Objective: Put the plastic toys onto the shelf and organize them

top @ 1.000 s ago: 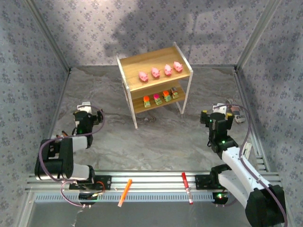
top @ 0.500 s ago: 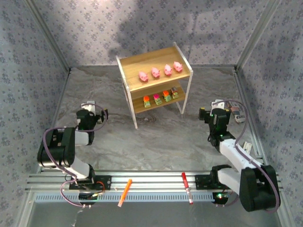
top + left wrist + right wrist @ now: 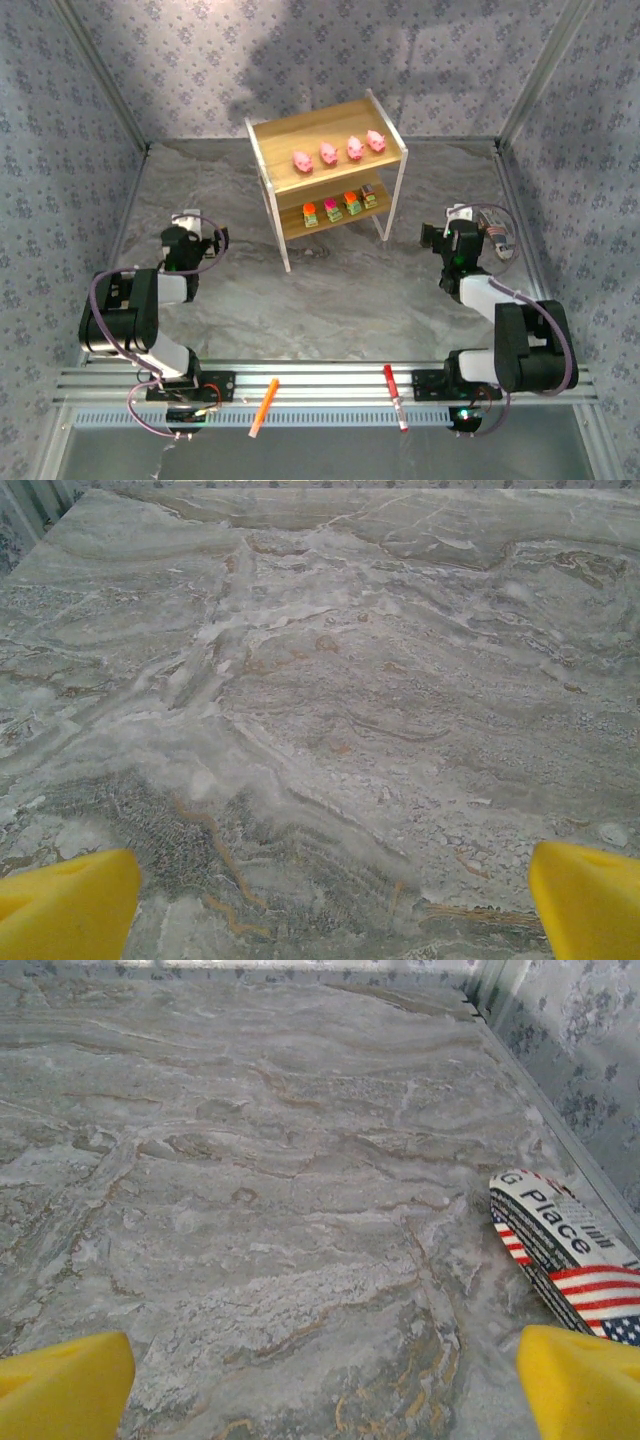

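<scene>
Left gripper (image 3: 335,900) and right gripper (image 3: 325,1385) both gape wide, holding nothing, over the grey marbled tabletop (image 3: 330,680). Ahead, between them, stands the two-tier light wooden shelf (image 3: 300,130), with four pink plastic pigs (image 3: 339,152) on its top tier and four small blocky toys (image 3: 340,207) on the lower one.

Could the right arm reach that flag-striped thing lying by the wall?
Probably yes. The right gripper is open over the table, and the flag-striped item lies flat just ahead to its right. Nothing stands between them, though the nearby wall might cramp the approach.
</scene>
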You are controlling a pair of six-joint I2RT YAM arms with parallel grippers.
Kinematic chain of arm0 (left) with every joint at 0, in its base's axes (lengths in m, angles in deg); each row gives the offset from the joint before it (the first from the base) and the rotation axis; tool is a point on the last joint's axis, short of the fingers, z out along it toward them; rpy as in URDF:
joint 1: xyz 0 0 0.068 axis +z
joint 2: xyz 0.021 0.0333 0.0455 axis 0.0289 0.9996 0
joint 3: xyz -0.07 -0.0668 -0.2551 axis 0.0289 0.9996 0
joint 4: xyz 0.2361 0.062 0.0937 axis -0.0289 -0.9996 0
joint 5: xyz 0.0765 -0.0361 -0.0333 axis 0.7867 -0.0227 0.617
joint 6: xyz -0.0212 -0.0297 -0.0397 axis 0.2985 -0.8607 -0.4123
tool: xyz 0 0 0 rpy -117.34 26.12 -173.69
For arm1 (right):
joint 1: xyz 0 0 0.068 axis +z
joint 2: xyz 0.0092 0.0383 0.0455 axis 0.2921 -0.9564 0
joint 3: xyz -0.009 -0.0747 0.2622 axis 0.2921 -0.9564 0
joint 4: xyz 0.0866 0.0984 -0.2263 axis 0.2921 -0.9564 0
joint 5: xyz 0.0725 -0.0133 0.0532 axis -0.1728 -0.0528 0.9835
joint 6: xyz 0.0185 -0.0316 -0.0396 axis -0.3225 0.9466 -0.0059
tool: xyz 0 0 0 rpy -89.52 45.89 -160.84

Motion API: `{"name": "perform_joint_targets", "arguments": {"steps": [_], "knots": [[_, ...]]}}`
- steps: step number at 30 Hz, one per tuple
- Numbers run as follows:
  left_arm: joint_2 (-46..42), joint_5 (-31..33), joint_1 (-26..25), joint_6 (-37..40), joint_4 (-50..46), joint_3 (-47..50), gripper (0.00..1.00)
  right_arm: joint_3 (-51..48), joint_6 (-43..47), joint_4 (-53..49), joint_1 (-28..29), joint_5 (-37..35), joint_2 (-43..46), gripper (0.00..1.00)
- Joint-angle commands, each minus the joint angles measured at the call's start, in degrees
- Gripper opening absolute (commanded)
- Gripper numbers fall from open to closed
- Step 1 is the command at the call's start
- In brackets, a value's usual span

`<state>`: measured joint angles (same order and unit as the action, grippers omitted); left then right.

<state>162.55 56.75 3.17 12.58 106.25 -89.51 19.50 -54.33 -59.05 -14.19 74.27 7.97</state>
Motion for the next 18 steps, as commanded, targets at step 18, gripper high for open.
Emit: {"name": "perform_joint_targets", "arguments": {"steps": [18], "knots": [[0.41, 0.49, 0.43, -0.18, 0.23, -1.26, 1.0, -0.85, 1.57, 12.54, -4.19, 11.76, -10.74, 0.97]]}}
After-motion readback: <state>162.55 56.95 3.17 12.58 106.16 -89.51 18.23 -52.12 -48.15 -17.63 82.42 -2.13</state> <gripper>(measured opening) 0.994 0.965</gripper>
